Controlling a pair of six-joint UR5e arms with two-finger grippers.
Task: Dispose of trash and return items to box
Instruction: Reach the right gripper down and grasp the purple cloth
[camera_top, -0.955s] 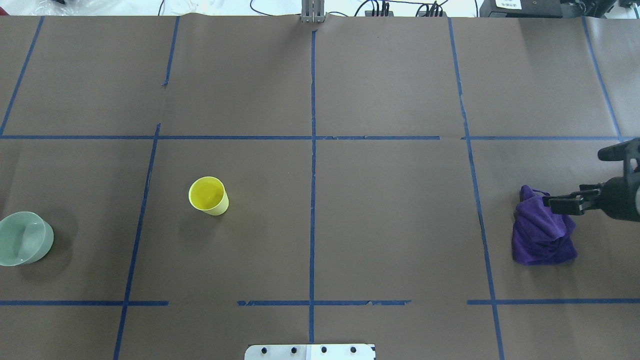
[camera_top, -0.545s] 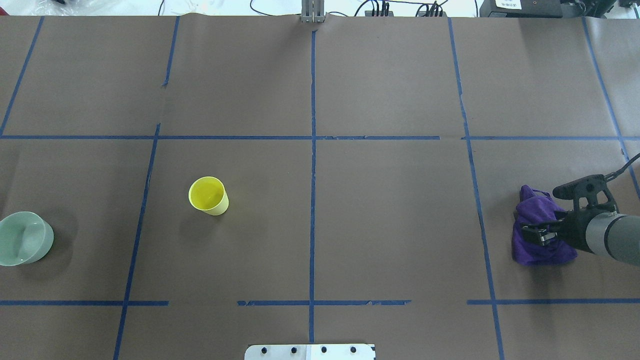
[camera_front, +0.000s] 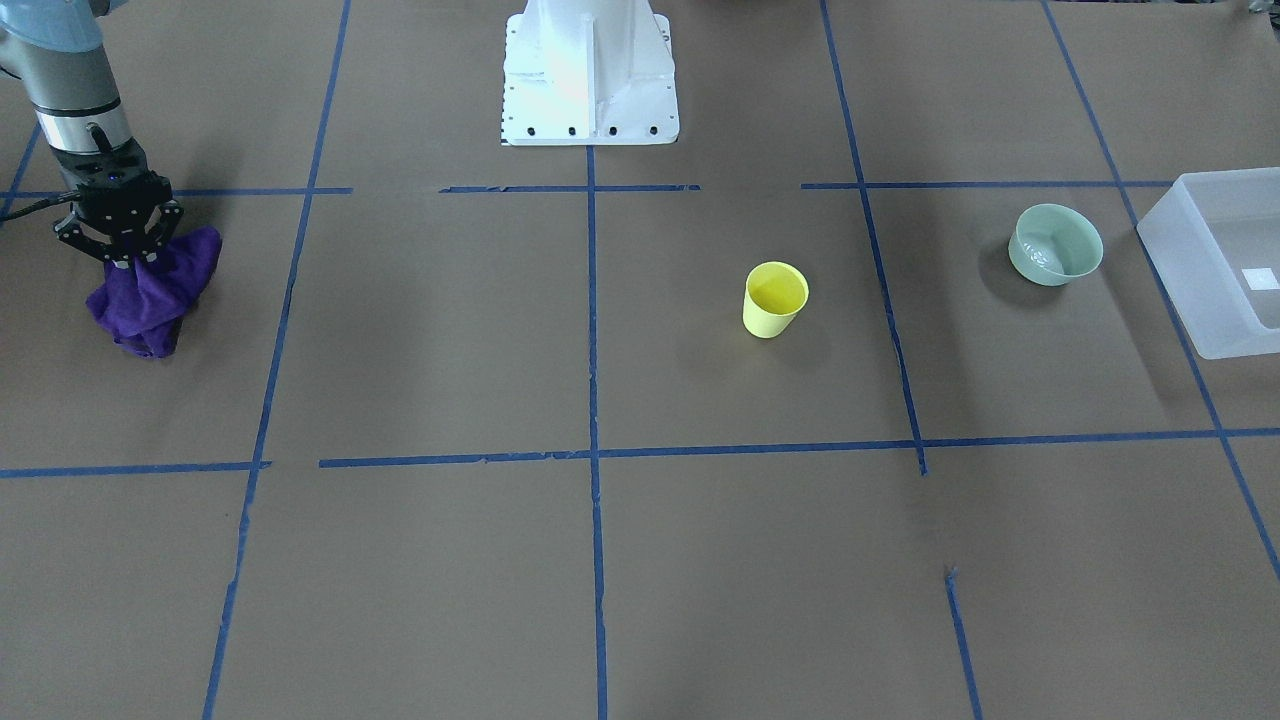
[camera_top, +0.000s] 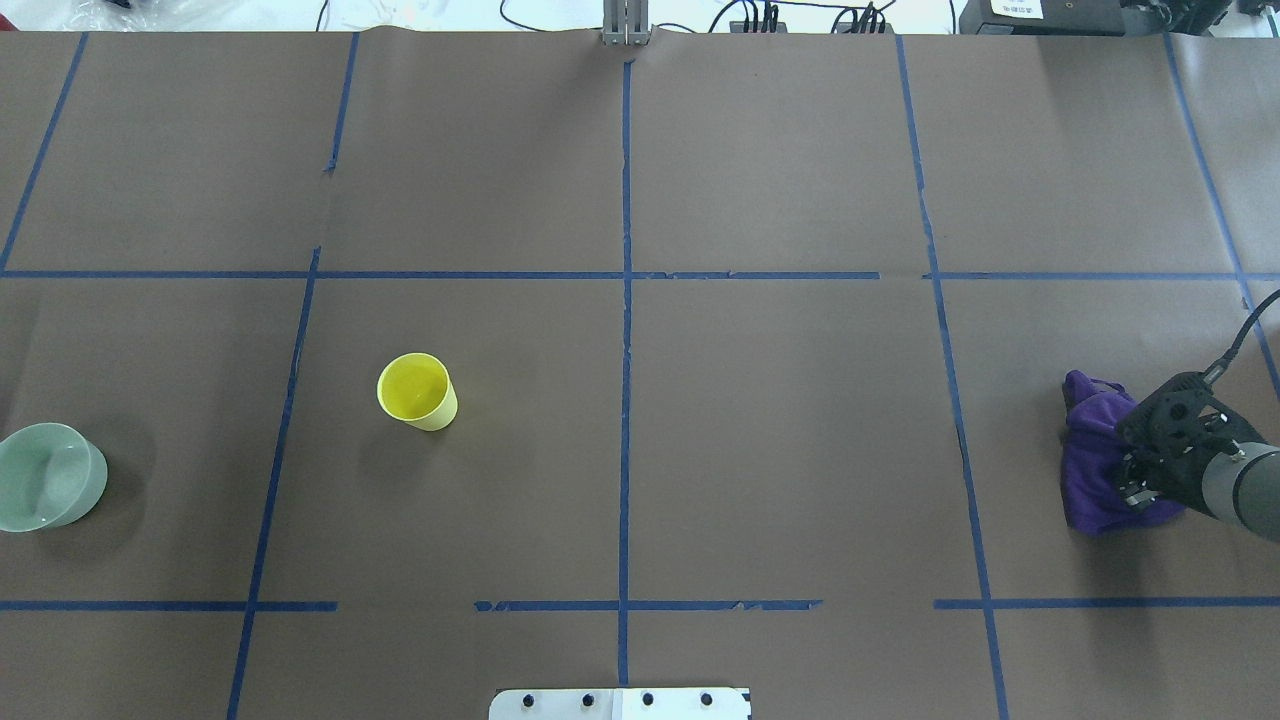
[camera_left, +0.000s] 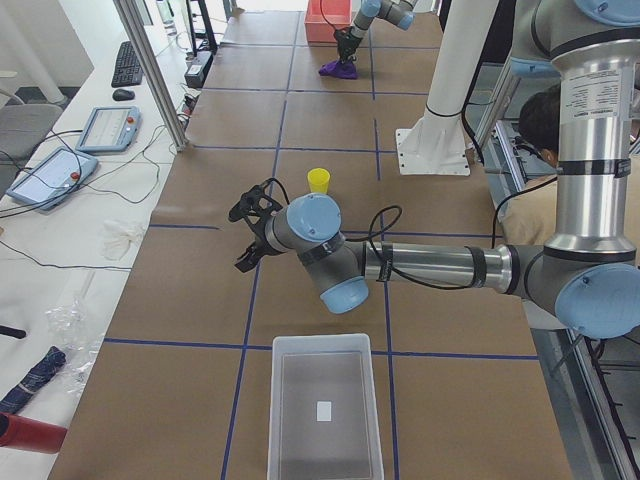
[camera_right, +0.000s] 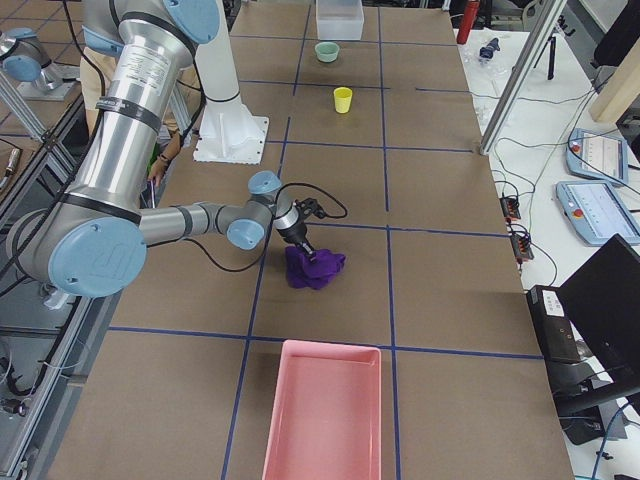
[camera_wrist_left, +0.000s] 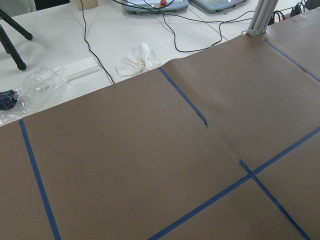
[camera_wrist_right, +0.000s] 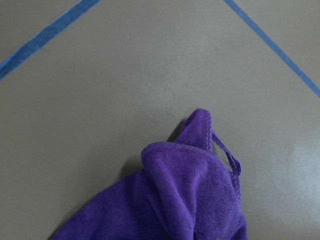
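Right end effector (camera_front: 120, 256) clenched on purple cloth (camera_front: 150, 298), bunched to a peak, likely for disposal. Left end effector (camera_left: 243, 237): open, empty. Cup (camera_front: 775, 300), bowl (camera_front: 1055, 245) upright, not yet in box (camera_front: 1175, 285).

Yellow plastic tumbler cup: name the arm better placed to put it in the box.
Left. The small yellow plastic tumbler cup stands in the robot's left half, as does the frosted-white plastic bin; the left gripper hovers nearby. The right gripper is far off, gripping the crumpled purple cloth.
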